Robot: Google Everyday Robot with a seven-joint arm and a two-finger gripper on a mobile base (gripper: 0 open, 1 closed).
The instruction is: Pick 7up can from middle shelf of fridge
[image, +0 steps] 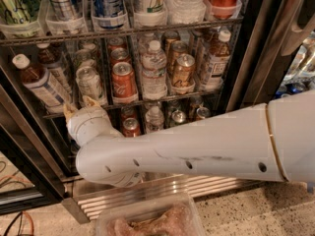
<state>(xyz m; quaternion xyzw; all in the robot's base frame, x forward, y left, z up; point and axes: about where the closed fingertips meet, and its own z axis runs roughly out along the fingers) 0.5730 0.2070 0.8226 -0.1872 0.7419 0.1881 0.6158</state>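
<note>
The 7up can (89, 80), silvery with green print, stands at the front of the middle shelf (162, 101) of the fridge (256, 58), left of a red-orange can (123, 80). My gripper (79, 105) is at the shelf's front edge, just below and in front of the 7up can. Its two tan fingertips (69, 110) are spread apart and hold nothing. The white arm (197, 151) crosses the lower fridge from the right and hides much of the bottom rack.
A water bottle (154, 68), a gold-brown can (183, 69) and tea bottles (37, 80) share the middle shelf. Tall cans in tubs (106, 9) fill the rack above. A steel grille (162, 191) and a clear plastic container (147, 220) lie below.
</note>
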